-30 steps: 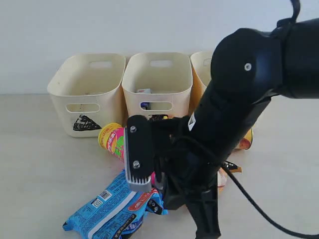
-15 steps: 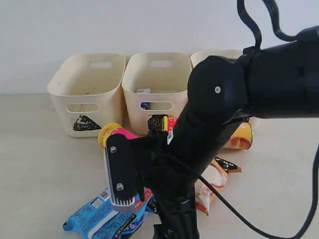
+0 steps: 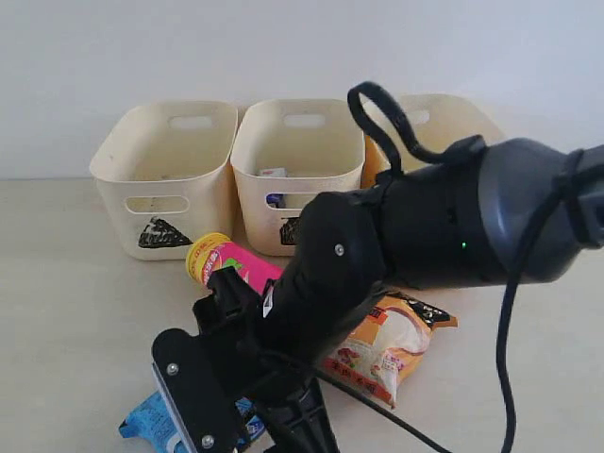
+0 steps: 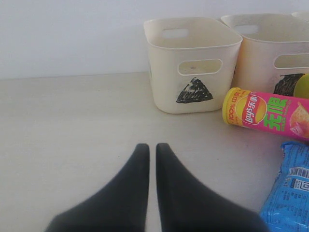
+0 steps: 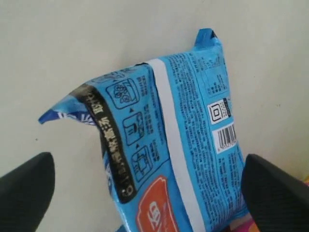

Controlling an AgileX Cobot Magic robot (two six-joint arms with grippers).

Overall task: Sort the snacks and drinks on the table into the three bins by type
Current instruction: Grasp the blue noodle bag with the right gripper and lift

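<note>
- The right arm (image 3: 415,226) bends low across the middle of the table (image 3: 66,311) toward its front left, with the wrist turned down over the blue bag (image 5: 169,145).
- The right gripper (image 5: 147,162) is spread wide, with one finger on each side of the bag. Whether either finger touches it cannot be told.
- The left gripper (image 4: 152,159) points over bare table. Its fingers are pressed together with only a slit between them, pinching nothing.
- The pink-magenta tube (image 3: 231,264) lies on its side in front of the triangle bin (image 3: 165,179) and the middle bin (image 3: 297,156), near the blue bag.
- The orange-and-white bag (image 3: 392,340) lies to the right, partly behind the arm.
- The arm hides the front of the third bin (image 3: 444,113).
</note>
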